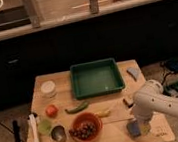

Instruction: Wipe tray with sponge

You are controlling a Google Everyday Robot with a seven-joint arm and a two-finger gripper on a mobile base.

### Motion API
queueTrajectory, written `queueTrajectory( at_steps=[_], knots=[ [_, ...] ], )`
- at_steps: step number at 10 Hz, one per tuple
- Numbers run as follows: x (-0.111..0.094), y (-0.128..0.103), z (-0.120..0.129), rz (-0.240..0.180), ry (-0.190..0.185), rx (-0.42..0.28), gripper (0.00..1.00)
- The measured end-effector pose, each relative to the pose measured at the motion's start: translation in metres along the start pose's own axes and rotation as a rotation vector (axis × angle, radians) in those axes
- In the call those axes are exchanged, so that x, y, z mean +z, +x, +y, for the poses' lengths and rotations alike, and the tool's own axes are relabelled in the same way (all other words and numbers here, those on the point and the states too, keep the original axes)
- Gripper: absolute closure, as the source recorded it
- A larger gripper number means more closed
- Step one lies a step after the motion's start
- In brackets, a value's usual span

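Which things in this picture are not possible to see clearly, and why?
1. Camera view: the gripper is at the sponge, near the front right corner of the table. The white arm covers it, so a grasp cannot be confirmed.
2. The red bowl holds dark round pieces, too small to identify.
3. A small dark object is partly hidden by the arm.
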Motion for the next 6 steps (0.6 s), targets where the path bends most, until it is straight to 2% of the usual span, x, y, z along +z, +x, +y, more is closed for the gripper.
queueTrajectory(
  at_steps=[2,6],
  knots=[
    [0.0023,-0.0007,0.0009,0.000,-0.006,-0.003,0.33],
    [0.0064,-0.0023,0.0005,-0.003,-0.010,-0.004,0.33]
  ],
)
